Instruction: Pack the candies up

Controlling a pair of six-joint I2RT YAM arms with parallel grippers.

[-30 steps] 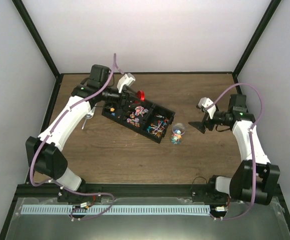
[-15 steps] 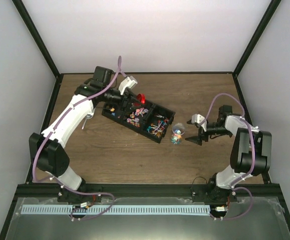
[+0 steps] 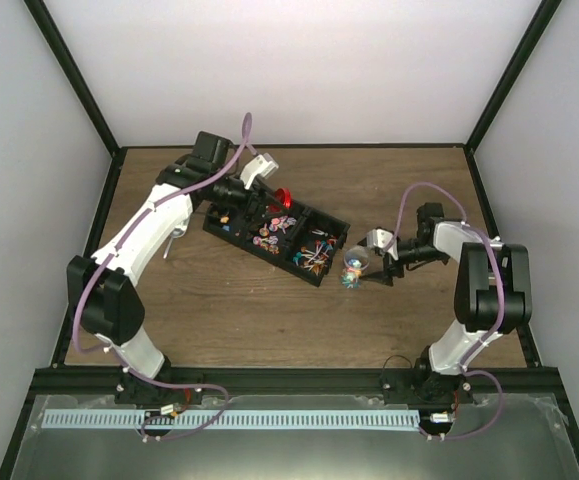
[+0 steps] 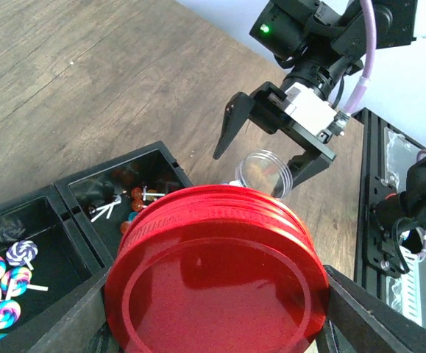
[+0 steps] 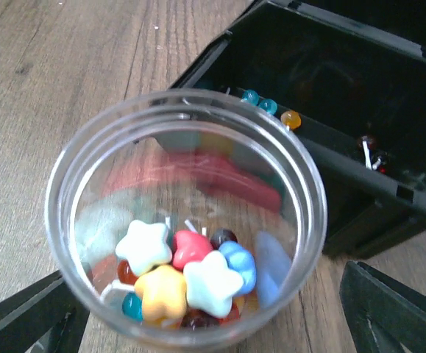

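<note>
The candies [image 5: 190,272] are small star and ball sweets at the bottom of a clear open jar [image 5: 308,191], which stands on the table right of the tray [image 3: 353,268]. More candies and lollipops [image 3: 274,228] lie in the black tray. My right gripper [image 3: 374,262] is open, with one finger [image 5: 29,316] on each side of the jar, apart from it. My left gripper [image 3: 267,190] is shut on the round red lid [image 4: 216,279] and holds it above the tray's far end. The left wrist view also shows the jar [image 4: 264,168] between the right gripper's fingers.
The black compartment tray [image 3: 231,232] lies diagonally in the middle, its near wall right beside the jar [image 5: 389,198]. A silvery scoop [image 3: 173,236] lies on the table left of the tray, partly under my left arm.
My right gripper has moved left and down to the jar and now straddles it. My left gripper with the red lid has shifted slightly down.
</note>
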